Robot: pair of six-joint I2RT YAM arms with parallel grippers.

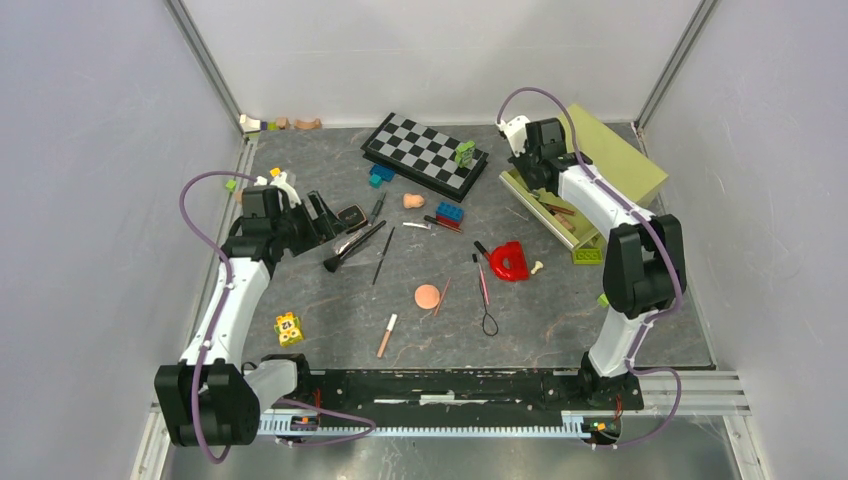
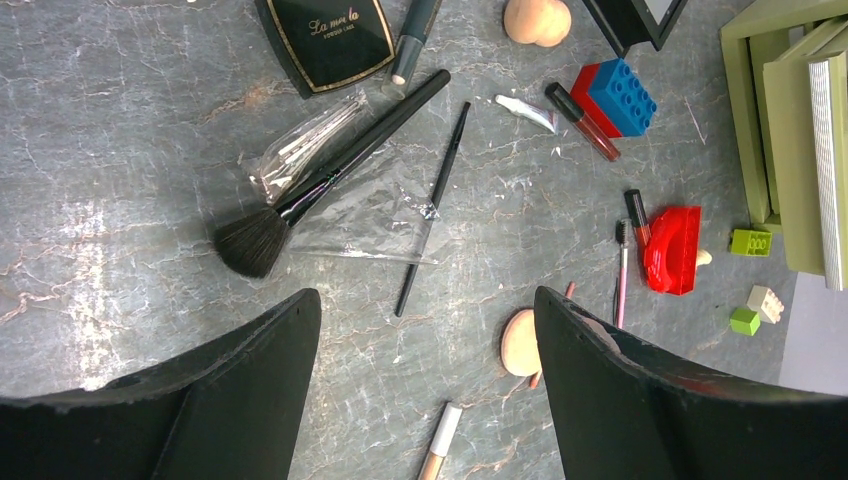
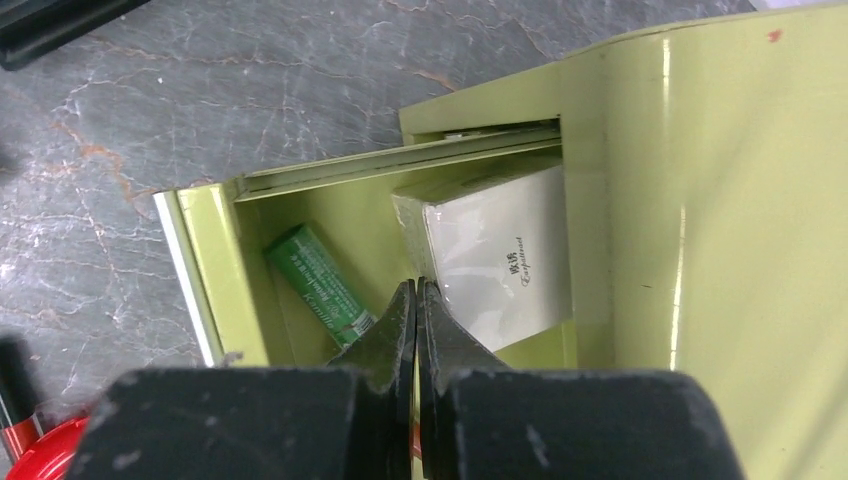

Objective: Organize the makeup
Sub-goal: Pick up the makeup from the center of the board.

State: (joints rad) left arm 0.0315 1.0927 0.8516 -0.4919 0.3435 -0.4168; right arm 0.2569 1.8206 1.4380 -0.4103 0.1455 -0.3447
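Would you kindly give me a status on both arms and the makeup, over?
Left jaws open, empty, above the big brush. Right jaws shut, empty, inside the green box. Clear wrapper against brush; blue brick nearby.

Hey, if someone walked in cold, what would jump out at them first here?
The black-and-white checkerboard at the far middle of the table, and the red horseshoe piece amid scattered makeup near the centre. At far right, the shut right hand hangs over an open lime-green box.
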